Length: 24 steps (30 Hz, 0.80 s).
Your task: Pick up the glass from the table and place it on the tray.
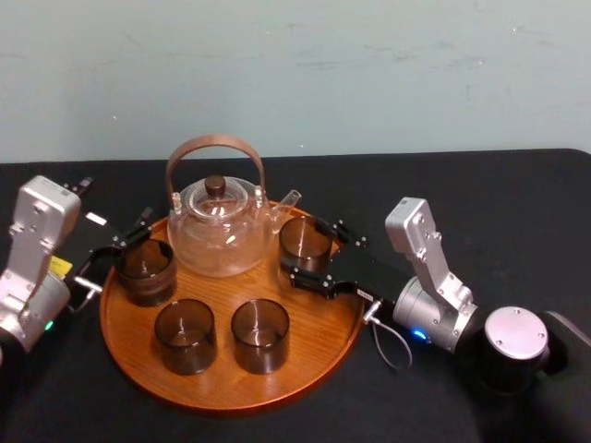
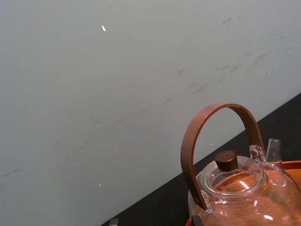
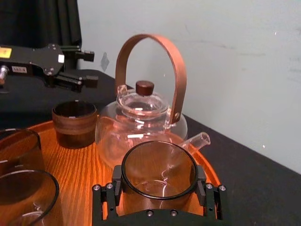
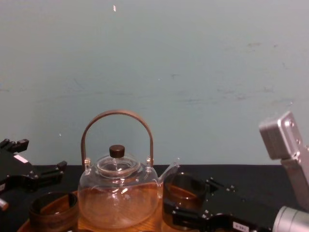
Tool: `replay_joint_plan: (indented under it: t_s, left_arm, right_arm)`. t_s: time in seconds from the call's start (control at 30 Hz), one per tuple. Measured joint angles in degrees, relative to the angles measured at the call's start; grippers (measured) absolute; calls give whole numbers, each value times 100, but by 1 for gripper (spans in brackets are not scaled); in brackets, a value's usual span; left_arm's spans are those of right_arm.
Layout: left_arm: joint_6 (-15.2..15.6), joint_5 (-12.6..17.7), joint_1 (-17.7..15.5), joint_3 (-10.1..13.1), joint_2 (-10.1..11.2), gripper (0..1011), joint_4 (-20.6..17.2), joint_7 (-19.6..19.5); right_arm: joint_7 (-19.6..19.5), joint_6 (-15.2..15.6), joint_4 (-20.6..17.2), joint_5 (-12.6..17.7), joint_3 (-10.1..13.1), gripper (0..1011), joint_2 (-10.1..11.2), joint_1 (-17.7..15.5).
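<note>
- Left gripper (image 3: 88, 68): jaws spread, empty, just off the left rim of the tray, near a dark smoky tumbler (image 1: 146, 269).
- Round orange-brown wooden tray (image 1: 305, 360): grained, low rim, on black table (image 1: 517, 212). Two front tumblers (image 1: 185, 334) also on it.
- Clear glass teapot (image 1: 217, 231), arched brown handle: crowds the glass on its left.
- Short smoky-brown cylindrical glass (image 3: 159, 174): just above tray, right rear.
- Right gripper (image 1: 305, 251): black fingers (image 3: 115, 186) clamped on both sides of it.

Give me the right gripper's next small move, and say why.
Probably lower the right gripper to set the glass down. It is shut on the glass, which is over the tray beside the teapot spout and seems to be just above the wood. The left gripper hangs open by the tray's left edge.
</note>
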Motion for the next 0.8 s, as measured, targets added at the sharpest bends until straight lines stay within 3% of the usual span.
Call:
replay_joint_plan:
  t_s: [0.6,0.8]
  left_arm:
    - [0,0,0,0,0,1001,0,0]
    - [0,0,0,0,0,1001,0,0]
  right_arm:
    - [-79,36,155,-106,-54,911,-29,43]
    - [-73,37,155,-97,-51,1002,-29,41]
